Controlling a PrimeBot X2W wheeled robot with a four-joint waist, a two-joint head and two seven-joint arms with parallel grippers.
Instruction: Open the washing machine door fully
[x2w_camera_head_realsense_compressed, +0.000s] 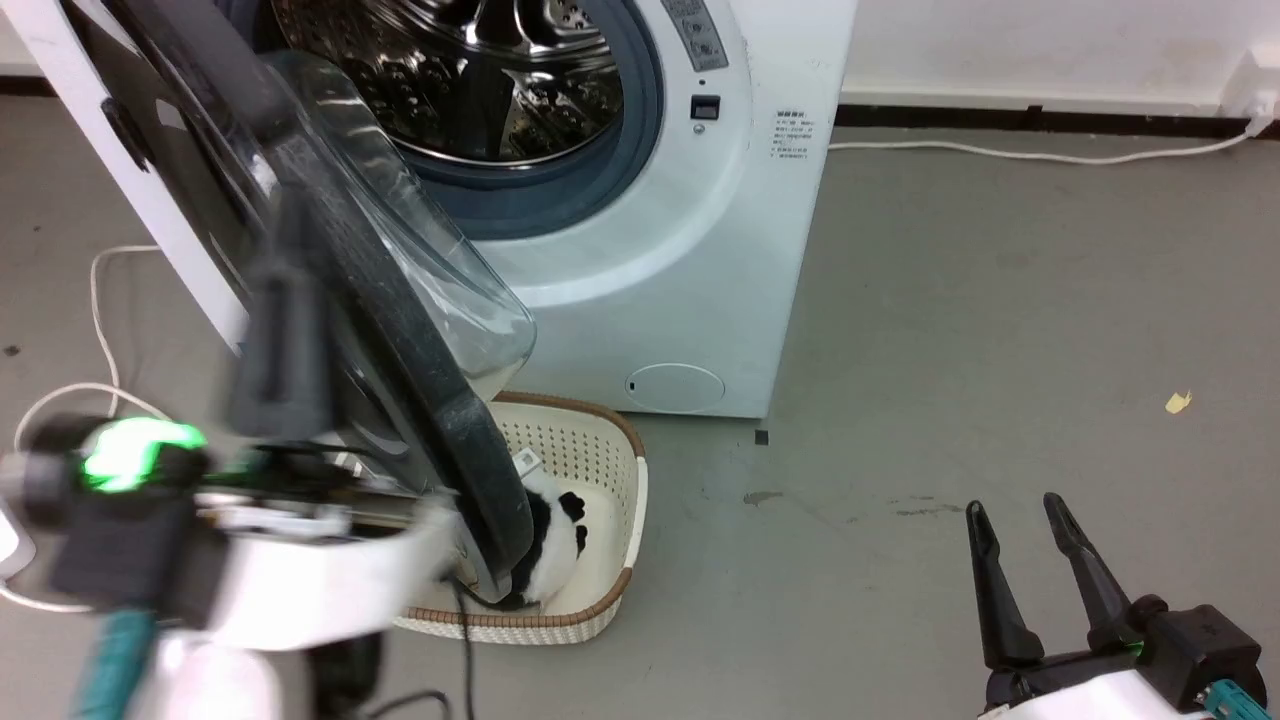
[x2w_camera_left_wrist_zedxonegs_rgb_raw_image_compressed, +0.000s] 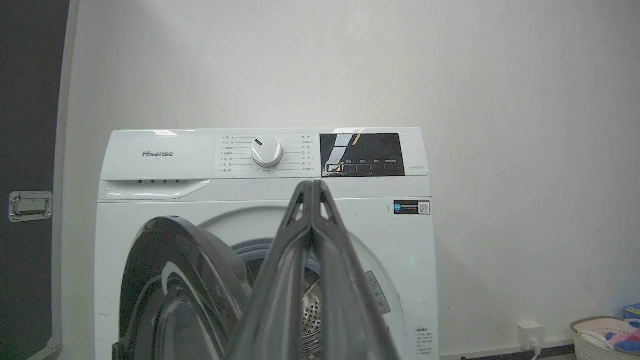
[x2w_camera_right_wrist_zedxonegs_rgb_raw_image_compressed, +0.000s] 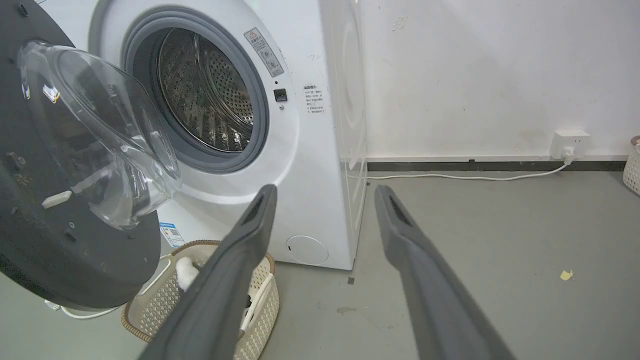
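**A:** What kind of room is it?

**B:** A grey floor (x2w_camera_head_realsense_compressed: 950, 300) runs back to a white wall (x2w_camera_right_wrist_zedxonegs_rgb_raw_image_compressed: 475, 75) with a dark skirting strip (x2w_camera_right_wrist_zedxonegs_rgb_raw_image_compressed: 500, 166) along its foot. A white cable (x2w_camera_head_realsense_compressed: 1000, 153) trails along the floor to a socket (x2w_camera_right_wrist_zedxonegs_rgb_raw_image_compressed: 569, 140). A small yellow scrap (x2w_camera_head_realsense_compressed: 1178, 402) lies well to the right.

**A:** And the washing machine?

**B:** The washing machine (x2w_camera_head_realsense_compressed: 700, 250) stands on the floor by the wall. A cream basket (x2w_camera_head_realsense_compressed: 610, 450) sits just in front of it, with a black-and-white soft toy (x2w_camera_head_realsense_compressed: 550, 540) inside.

**A:** Where is the door?

**B:** The door (x2w_camera_head_realsense_compressed: 400, 330) stands partway open at the machine's left. Its glass bowl faces the steel drum (x2w_camera_head_realsense_compressed: 480, 70) and its lower rim hangs above the basket.

**A:** How do the jaws stand?

**B:** The left jaws are closed, their fingers (x2w_camera_left_wrist_zedxonegs_rgb_raw_image_compressed: 280, 280) pressed together with nothing between them. In the left wrist view they point up at the control panel (x2w_camera_left_wrist_zedxonegs_rgb_raw_image_compressed: 225, 155), with the door below and to the left. In the head view they blur against the door's black outer side, and contact cannot be told. The right jaws are open and empty, well above the floor to the machine's right, well apart from the door.
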